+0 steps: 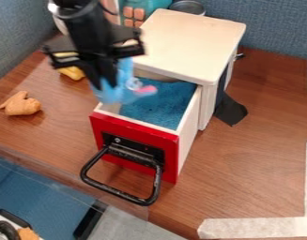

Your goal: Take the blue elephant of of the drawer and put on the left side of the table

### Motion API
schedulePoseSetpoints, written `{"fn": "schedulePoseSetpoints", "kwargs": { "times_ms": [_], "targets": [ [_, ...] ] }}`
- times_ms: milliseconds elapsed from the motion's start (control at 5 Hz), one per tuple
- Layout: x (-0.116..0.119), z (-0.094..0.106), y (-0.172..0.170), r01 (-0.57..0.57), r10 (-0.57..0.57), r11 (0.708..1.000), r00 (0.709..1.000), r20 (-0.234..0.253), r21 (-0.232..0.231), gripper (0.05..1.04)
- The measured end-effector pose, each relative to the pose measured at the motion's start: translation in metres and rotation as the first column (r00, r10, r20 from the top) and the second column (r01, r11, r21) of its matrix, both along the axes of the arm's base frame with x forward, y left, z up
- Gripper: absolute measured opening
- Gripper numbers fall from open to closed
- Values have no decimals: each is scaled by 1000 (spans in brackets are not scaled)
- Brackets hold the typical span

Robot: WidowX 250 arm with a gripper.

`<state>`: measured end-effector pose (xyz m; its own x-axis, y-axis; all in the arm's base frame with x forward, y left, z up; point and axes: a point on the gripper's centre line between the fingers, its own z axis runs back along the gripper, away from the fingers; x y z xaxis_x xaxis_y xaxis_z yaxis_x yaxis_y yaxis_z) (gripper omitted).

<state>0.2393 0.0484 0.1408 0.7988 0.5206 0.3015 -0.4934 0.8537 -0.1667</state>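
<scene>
The black gripper point(108, 79) hangs at the upper left of the view, shut on the blue elephant point(124, 86). The elephant, light blue with a pink part, is held above the left edge of the open drawer point(135, 134), partly hidden behind the gripper. The drawer has a red front with a black handle and a blue lining inside. The left side of the wooden table point(55, 131) lies below and to the left of the gripper.
A tan toy point(21, 104) lies at the far left of the table. A yellow object point(72, 72) is behind the gripper. The white cabinet point(190, 40) stands behind the drawer, with a black piece point(230, 110) at its right.
</scene>
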Motion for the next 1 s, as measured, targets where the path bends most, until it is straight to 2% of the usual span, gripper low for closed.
{"fn": "schedulePoseSetpoints", "kwargs": {
  "times_ms": [200,400,600,800,1000],
  "targets": [
    [-6,16,32,-75,77,996,997,33,-40,89],
    [-4,23,52,-116,119,991,992,41,-59,89],
    [1,13,70,-169,170,985,985,22,-41,89],
    [13,-14,88,-235,235,972,972,-9,-14,89],
    [28,-33,98,-257,257,966,966,-31,16,89]
  ]
}}
